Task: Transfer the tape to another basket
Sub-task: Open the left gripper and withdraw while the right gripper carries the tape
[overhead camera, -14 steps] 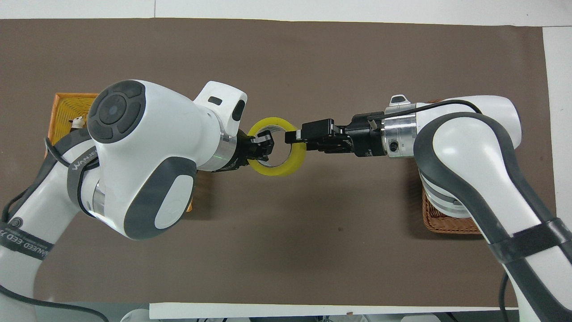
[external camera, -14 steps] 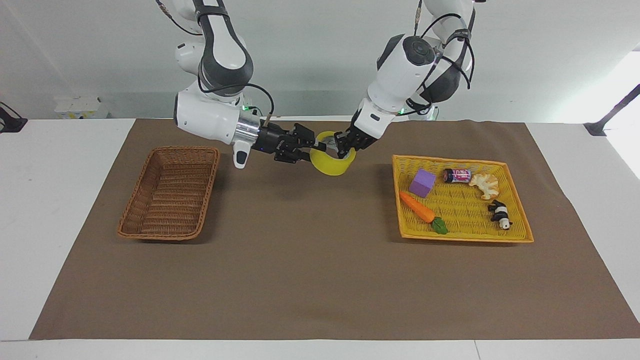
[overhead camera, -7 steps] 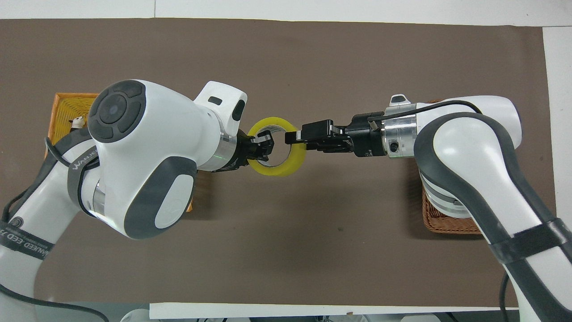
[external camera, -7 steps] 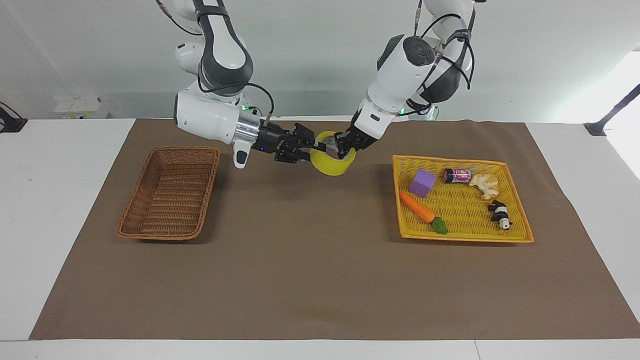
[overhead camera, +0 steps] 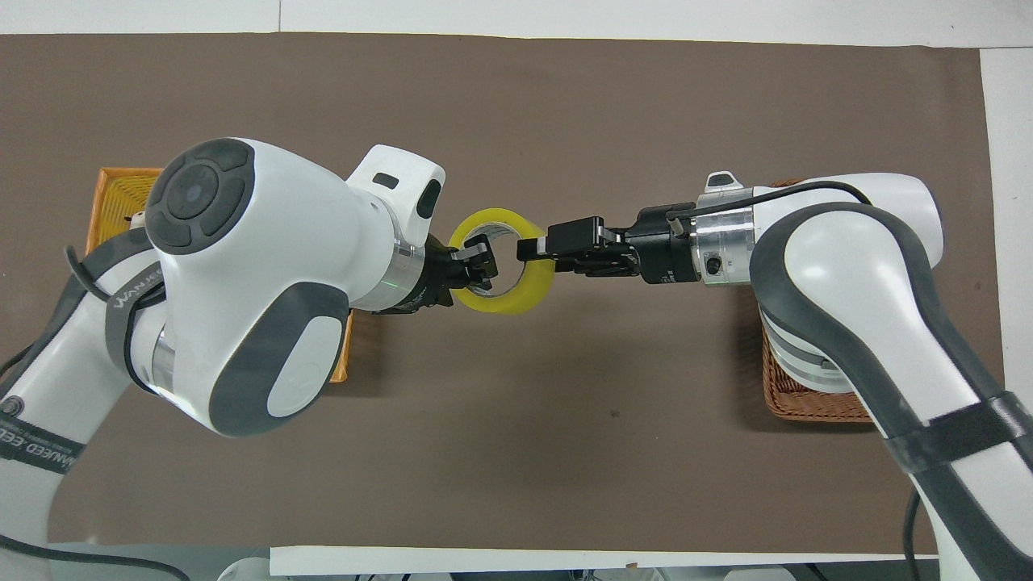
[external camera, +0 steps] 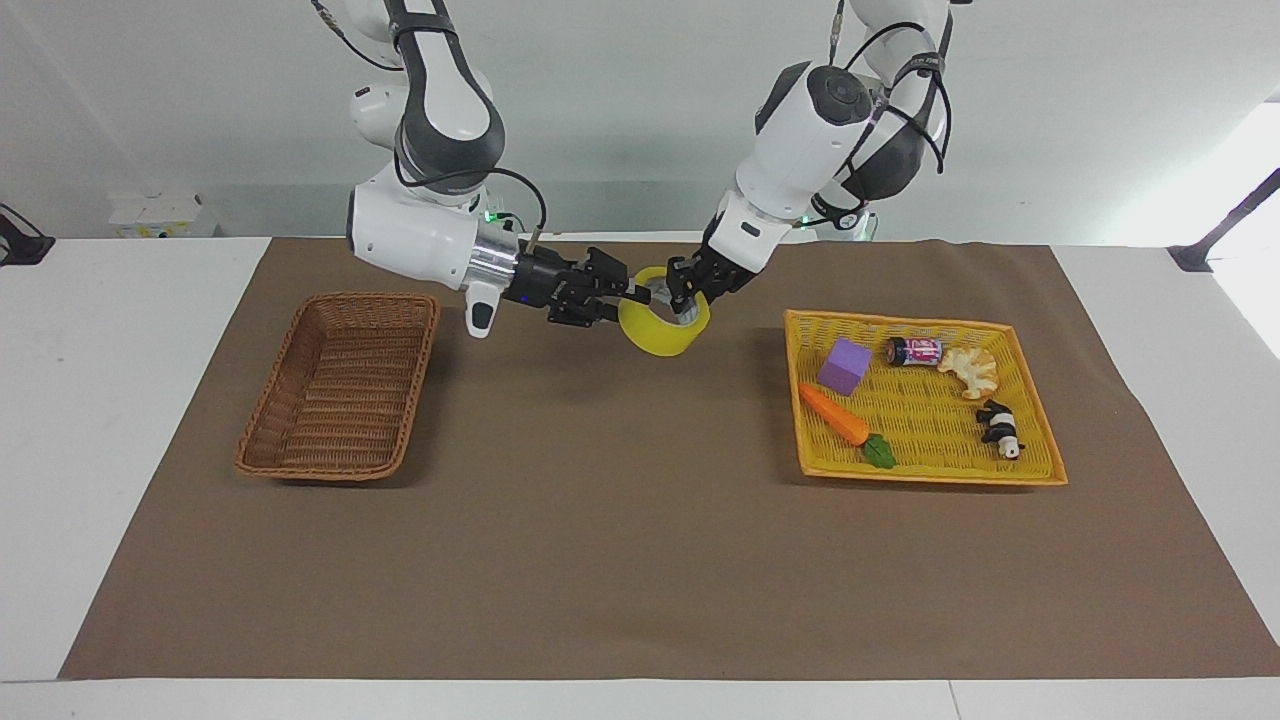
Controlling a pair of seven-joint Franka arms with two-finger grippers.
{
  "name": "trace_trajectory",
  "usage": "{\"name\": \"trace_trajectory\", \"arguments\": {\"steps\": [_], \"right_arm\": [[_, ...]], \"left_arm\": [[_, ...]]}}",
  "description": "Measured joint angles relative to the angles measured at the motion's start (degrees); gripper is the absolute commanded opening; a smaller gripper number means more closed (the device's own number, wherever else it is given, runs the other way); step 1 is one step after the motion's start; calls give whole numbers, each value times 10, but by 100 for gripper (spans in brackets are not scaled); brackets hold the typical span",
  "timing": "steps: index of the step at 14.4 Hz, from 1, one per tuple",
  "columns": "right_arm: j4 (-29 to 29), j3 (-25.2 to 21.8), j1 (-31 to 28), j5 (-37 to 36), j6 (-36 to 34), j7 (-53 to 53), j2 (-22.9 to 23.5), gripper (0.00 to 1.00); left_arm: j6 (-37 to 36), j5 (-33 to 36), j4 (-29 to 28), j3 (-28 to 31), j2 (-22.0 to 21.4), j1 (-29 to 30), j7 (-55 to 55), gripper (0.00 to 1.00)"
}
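Facing view
tape: the yellow roll (external camera: 664, 326) hangs in the air over the brown mat (external camera: 640, 560), about midway between the two baskets
left gripper: (external camera: 686, 290) at the roll's rim on the side toward the yellow tray; jaws opening to let go of the wall of the tape
right gripper: (external camera: 628, 293) comes in level from the wicker side; jaws clamped on the other edge, so it alone now holds the tape
brown basket: (external camera: 340, 385) sits toward the right arm's end
yellow tray: (external camera: 918, 410) toward the left arm's end; holds a purple block (external camera: 845, 365), carrot (external camera: 843, 422), can (external camera: 914, 351), toy panda (external camera: 1000, 428)

Overhead view
tape: ring (overhead camera: 501, 263) lies open-side up between both wrists
left gripper: (overhead camera: 478, 269) one finger inside the hole
right gripper: (overhead camera: 533, 246) gripping the rim
brown basket: (overhead camera: 795, 399) mostly hidden under the right arm
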Motion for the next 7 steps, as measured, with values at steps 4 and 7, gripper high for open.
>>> {"name": "trace_trajectory", "arguments": {"steps": [4, 7], "right_arm": [[1, -3, -71, -31, -63, -9, -6, 0], [1, -7, -172, -74, -160, -47, -7, 0]], "left_arm": [[-31, 36, 15, 11, -23, 37, 0, 100], [-45, 45, 14, 15, -23, 117, 31, 100]]}}
